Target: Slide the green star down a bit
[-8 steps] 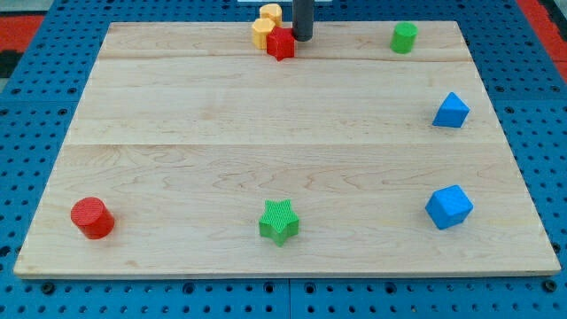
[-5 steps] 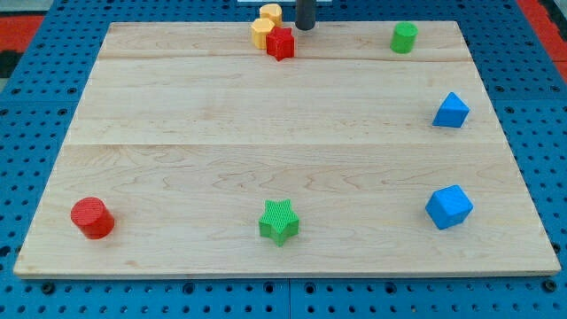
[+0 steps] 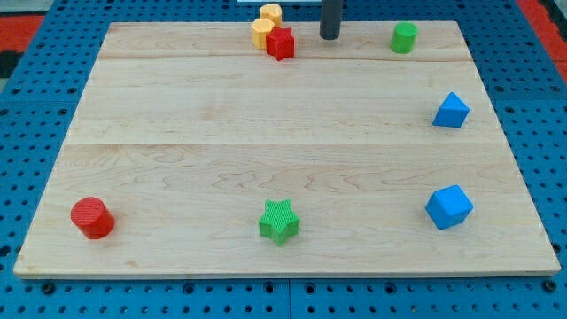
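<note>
The green star (image 3: 279,221) lies near the view's bottom edge of the wooden board (image 3: 266,115), about the middle. My tip (image 3: 330,36) is at the view's top, far above the star and a little to its right. It stands between the red star (image 3: 281,42) and the green cylinder (image 3: 404,37), touching neither.
Two yellow blocks (image 3: 265,25) sit against the red star at the top. A blue block (image 3: 451,111) is at the right edge and another blue block (image 3: 448,206) at the lower right. A red cylinder (image 3: 92,217) is at the lower left.
My tip has moved to the right along the view's top edge, away from the red star. No block has moved.
</note>
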You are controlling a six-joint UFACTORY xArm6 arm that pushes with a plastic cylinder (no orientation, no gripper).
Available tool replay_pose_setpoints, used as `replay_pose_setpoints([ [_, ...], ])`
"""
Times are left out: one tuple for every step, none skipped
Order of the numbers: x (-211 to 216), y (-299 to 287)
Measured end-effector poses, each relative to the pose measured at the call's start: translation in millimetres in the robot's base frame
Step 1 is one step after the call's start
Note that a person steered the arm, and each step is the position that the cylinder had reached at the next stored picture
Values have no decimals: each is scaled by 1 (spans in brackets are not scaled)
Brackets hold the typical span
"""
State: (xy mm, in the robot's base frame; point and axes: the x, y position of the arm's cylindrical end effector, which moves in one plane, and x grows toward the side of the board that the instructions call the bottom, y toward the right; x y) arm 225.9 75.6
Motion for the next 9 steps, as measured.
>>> replay_pose_setpoints([
  [11, 11],
  [11, 11],
  [38, 14],
  [85, 14],
  [138, 14],
  [219, -6],
  [287, -64],
  [337, -125],
  [392, -171],
])
